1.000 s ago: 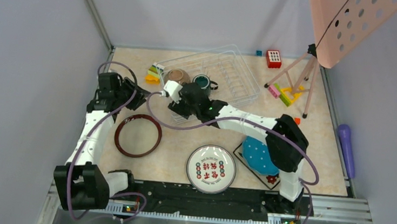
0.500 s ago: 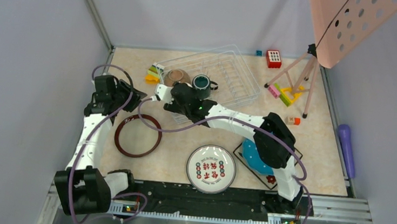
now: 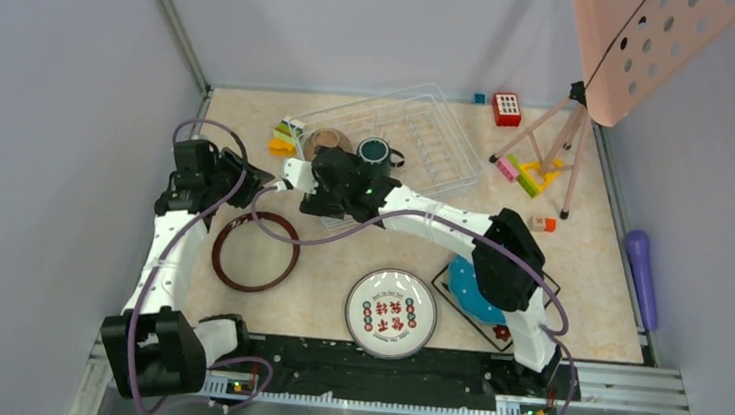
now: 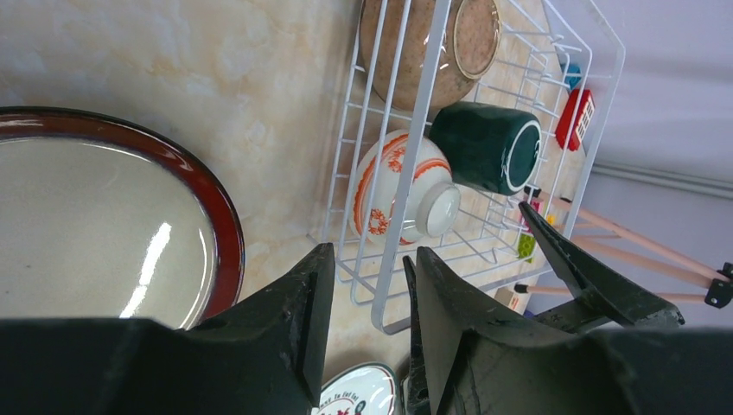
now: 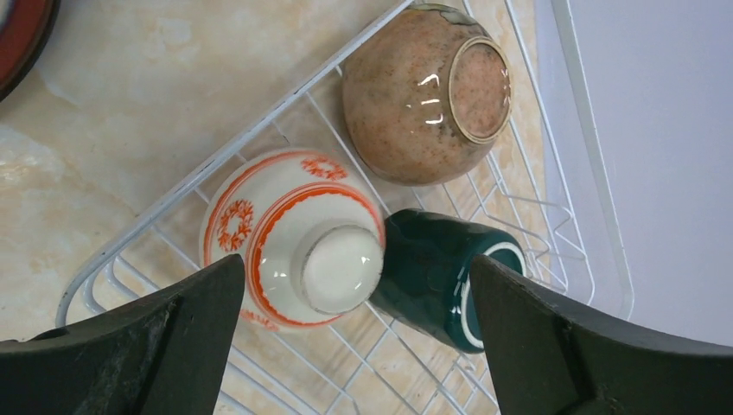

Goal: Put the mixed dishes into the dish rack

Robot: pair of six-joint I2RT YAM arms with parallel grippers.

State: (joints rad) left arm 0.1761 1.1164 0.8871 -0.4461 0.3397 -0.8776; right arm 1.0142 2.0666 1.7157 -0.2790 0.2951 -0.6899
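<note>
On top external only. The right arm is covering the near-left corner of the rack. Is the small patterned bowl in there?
Observer: Yes. The right wrist view shows the small orange-and-white patterned bowl inside the dish rack, upside down with its foot up.
Operator: Gripper on it?
Observer: No. The right gripper is open wide, with its fingers clear of the bowl on either side.
Operator: Mug upright?
Observer: No. The dark green mug stands upside down right beside that bowl, mouth down.
</note>
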